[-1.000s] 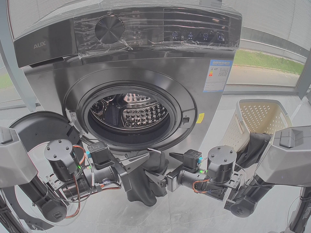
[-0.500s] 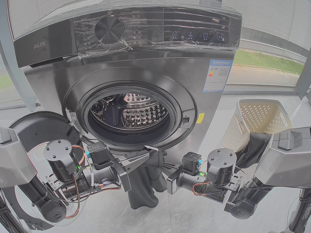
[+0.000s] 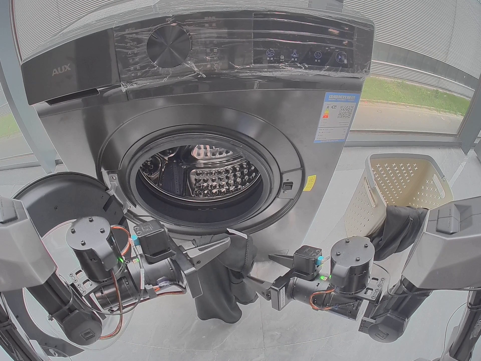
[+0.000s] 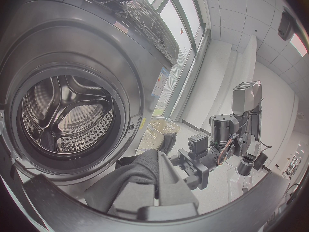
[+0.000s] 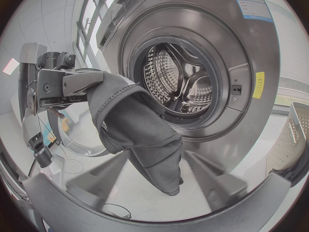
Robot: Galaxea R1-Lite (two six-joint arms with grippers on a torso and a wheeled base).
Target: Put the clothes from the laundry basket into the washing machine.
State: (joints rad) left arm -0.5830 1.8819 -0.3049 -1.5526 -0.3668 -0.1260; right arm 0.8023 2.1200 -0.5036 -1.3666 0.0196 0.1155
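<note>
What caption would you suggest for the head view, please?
A dark garment hangs from the left pincer before the open washer; the right pincer, open, sits beside it; basket at right.

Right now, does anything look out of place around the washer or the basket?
Two things. A dark garment is slumped over the rim of the laundry basket, hanging partly outside. A second garment, pinched in the left gripper, dangles toward the floor, below the opening of the washing machine.

Grey tiled floor (image 3: 260,338). Tall windows (image 3: 401,121) look onto grass (image 3: 416,95) and a ribbed wall (image 3: 416,21) outside. A lit lamp (image 4: 297,44) sits in the white panelled ceiling (image 4: 257,16).
</note>
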